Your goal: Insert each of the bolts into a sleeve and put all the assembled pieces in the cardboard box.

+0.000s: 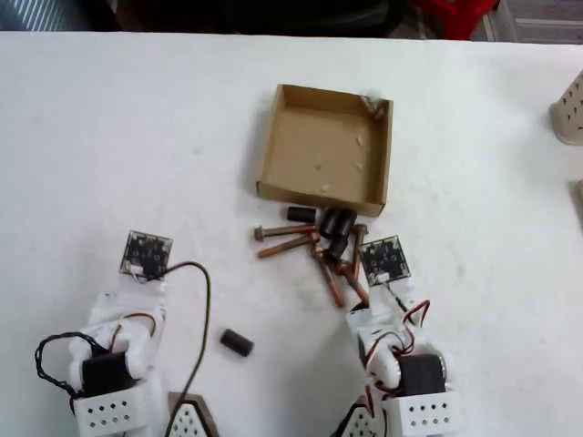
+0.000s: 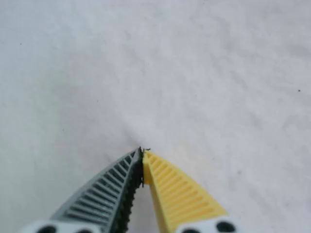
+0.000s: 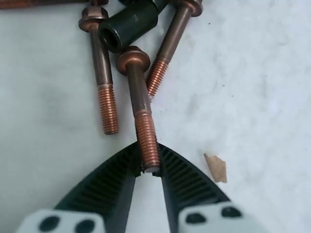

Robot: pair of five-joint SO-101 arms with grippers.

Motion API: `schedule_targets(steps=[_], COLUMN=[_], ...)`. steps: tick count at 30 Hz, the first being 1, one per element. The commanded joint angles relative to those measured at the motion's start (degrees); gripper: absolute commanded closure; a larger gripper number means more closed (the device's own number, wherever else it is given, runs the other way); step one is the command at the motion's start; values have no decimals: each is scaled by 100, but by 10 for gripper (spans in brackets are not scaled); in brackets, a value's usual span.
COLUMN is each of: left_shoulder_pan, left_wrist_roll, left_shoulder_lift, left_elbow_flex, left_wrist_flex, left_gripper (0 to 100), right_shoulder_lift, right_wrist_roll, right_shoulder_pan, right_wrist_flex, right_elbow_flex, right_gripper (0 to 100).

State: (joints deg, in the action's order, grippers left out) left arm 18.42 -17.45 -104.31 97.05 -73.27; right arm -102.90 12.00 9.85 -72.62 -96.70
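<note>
Your bolts (image 3: pixel 138 92) coppery dull-sheen metal, threads rough, sleeves (image 3: pixel 129 26) dark smooth metal, cardboard box (image 1: pixel 314 146) matt brown, right gripper (image 3: pixel 147 170) ribbed black plastic.
</note>
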Motion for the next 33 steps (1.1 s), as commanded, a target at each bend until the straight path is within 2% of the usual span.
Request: schedule_targets(steps=[1, 4, 22, 26, 33], left_shoulder_pan=[-40, -40, -40, -40, -409], left_wrist_roll=[-18, -18, -18, -18, -18], left_shoulder_lift=[-22, -22, -22, -22, -13], left_elbow_flex=[-9, -9, -9, -9, -9], left_wrist_flex=[-44, -44, -44, -44, -44], left_gripper=[976, 976, 976, 976, 976], right_shoulder_lift=[-31, -31, -31, -31, -31], right_wrist_roll=[53, 53, 53, 53, 53], right_shoulder_pan=[409, 567, 374, 13, -101], right_wrist_flex=[-13, -13, -13, -13, -13], right_elbow_flex=[-9, -9, -9, -9, -9], right_gripper=[981, 981, 981, 981, 981])
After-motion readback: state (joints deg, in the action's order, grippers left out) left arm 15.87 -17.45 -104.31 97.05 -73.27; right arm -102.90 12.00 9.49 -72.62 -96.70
